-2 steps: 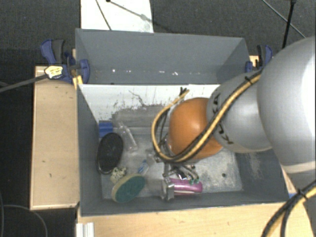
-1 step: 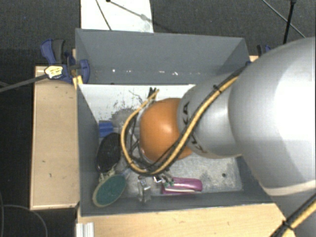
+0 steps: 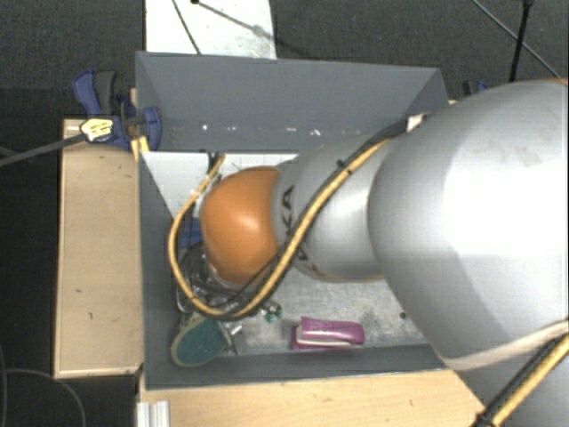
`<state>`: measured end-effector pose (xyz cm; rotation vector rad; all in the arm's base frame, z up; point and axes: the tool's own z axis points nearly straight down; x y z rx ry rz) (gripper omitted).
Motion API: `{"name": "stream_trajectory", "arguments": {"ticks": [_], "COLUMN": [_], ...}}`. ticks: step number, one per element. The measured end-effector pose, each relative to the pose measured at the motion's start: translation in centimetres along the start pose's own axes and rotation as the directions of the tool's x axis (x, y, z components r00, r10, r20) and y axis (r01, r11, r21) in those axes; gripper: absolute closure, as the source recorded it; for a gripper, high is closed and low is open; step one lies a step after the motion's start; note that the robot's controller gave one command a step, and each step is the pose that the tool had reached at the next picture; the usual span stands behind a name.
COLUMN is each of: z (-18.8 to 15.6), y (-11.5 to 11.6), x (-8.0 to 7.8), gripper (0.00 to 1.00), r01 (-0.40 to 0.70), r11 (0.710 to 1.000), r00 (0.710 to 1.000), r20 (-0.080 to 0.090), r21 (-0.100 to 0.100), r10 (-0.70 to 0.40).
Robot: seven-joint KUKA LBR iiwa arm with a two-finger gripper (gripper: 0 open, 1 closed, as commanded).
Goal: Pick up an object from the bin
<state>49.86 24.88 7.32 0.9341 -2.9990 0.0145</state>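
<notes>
My gripper (image 3: 206, 290) is low in the bin's front left corner, under the orange wrist cover. A dark green oval thing (image 3: 197, 343) lies just in front of it, against the front wall, close to or touching it. A flat purple and pink thing (image 3: 327, 333) lies to the right along the front wall, apart from the gripper. Between the two sits a small green bit (image 3: 271, 311).
The arm and its orange cover hide most of the bin's floor. A yellow cable loops around the wrist down to the gripper. The bin's left and front walls are close to the gripper.
</notes>
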Motion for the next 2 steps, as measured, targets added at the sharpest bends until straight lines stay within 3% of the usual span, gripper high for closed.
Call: {"name": "stream_trajectory", "arguments": {"ticks": [1, 2], "z": [-0.2, -12.9], "y": [0.0, -4.8], "x": [0.0, -2.3], "gripper": [1.0, 1.0], "r01": [-0.001, -0.043], "r11": [1.0, 0.999], "r00": [1.0, 0.999], "r20": [0.001, 0.015], "r21": [0.0, -0.006], "r10": [0.001, 0.043]}}
